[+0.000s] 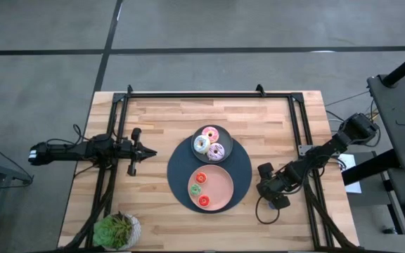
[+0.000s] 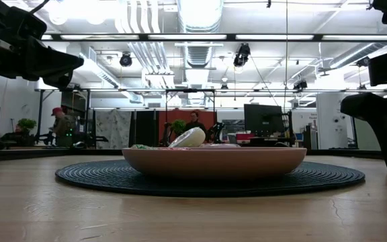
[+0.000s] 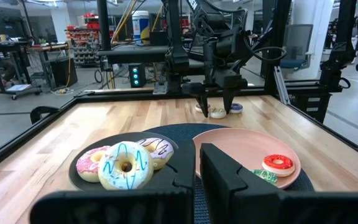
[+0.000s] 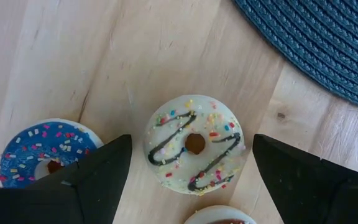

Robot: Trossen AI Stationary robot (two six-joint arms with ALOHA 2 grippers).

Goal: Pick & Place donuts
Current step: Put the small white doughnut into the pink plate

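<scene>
**Right hand wide over a white small donut, left hand waiting**

The left hand (image 1: 148,152) waits above the wooden surface (image 1: 160,119) at its left side, and it points toward the round dark mat (image 1: 176,174). If its fingers are apart or together, I cannot tell. Ahead of this hand, on the mat, is the grey plate (image 1: 226,139) with the three larger donuts: the pink donut (image 3: 92,162), the white donut with blue lines (image 3: 125,165) and the lilac donut (image 3: 158,149), all touching each other. Just beside the grey plate, nearer to the front edge of the surface, is the pink plate (image 1: 220,185). It carries a red small donut (image 3: 278,163), a green small donut (image 3: 265,176) and one more red donut (image 1: 204,201).

To the right of the mat, the right hand (image 1: 266,188) is low over the bare surface. Its fingers (image 4: 98,175) are wide apart and hold nothing. Between them lies a small white donut with dark lines and sprinkles (image 4: 195,144), not touched by either finger. Just beside one finger lies a blue small donut with sprinkles (image 4: 40,152), partly hidden by it. Below the white one, the edge of another small donut (image 4: 218,215) shows.
</scene>
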